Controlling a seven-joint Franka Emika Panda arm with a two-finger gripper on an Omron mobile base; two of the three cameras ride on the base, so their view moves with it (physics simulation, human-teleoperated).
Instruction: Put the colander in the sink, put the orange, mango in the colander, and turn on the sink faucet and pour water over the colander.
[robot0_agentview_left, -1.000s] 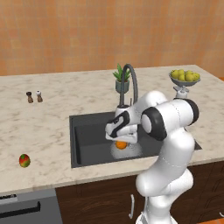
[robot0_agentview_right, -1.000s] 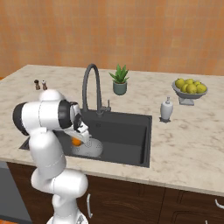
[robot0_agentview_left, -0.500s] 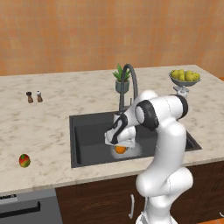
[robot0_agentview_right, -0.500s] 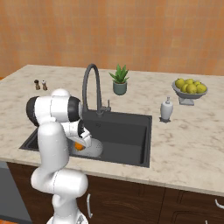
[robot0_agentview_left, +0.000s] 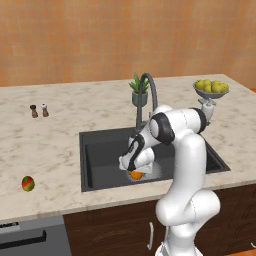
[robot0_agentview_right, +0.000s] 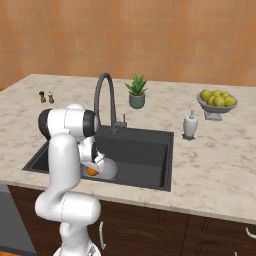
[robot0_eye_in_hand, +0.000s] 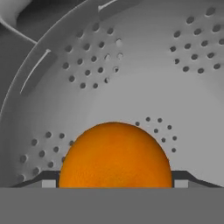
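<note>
Since the mango (robot0_agentview_left: 28, 183) lies alone on the worktop (robot0_agentview_left: 50, 145) at the far left, near the front edge and well apart from the sink (robot0_agentview_left: 100, 150), it is the piece not yet dealt with; it looks small, oval and smooth-skinned, so it would likely be light but inclined to roll or slip, and a hold across its narrow middle with the fingers on either long flank seems the safest. Further right, down in the black basin, the robot's tool (robot0_agentview_left: 136, 170) hangs low over the colander (robot0_agentview_right: 106, 170), which sits on the sink floor near the front wall. The orange (robot0_eye_in_hand: 114, 156) is being lowered into the colander, over its perforated grey wall, and in the hand view it sits between the two dark tips with the jaws standing wide; the fruit has moved down with the hand, so the orange looks gripped rather than delivered. Being a firm, round, smooth sphere, it should stay put in the curved bowl. The colander itself appears stiff, thin metal, best taken by its rim or a loop handle. Behind the basin rises the sink faucet (robot0_agentview_left: 146, 97), its arched spout above the sink, and its small side lever (robot0_agentview_right: 123, 119) would need a light sideways push.
</note>
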